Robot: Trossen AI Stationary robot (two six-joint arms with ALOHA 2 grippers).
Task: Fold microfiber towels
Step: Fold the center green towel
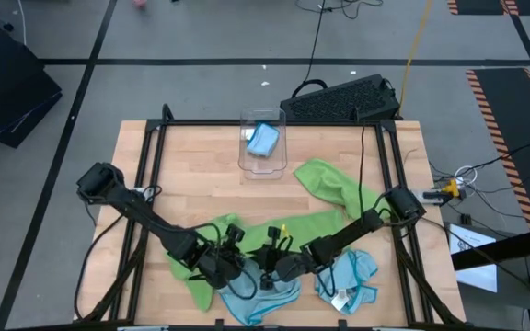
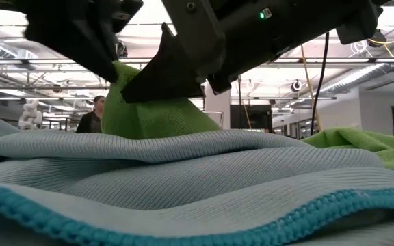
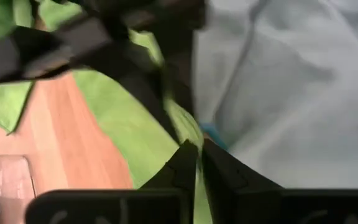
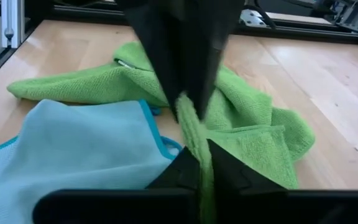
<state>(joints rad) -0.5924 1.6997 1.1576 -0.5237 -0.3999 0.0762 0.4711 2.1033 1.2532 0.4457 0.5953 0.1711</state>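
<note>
I had both sets of fingers, left gripper (image 1: pixel 231 268) and right gripper (image 1: pixel 274 268), clenched on the green towel (image 1: pixel 274 232), pinching its edge between them above the blue towel (image 1: pixel 263 296) on the bench (image 1: pixel 201 175).

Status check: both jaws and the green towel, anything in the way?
Left gripper and right gripper both shut on the green towel, near front edge. Blue towel lies underneath. Nothing blocking.

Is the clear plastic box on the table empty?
No, the clear plastic bin near the table's far edge holds a folded light blue microfiber towel, as the high view shows.
</note>
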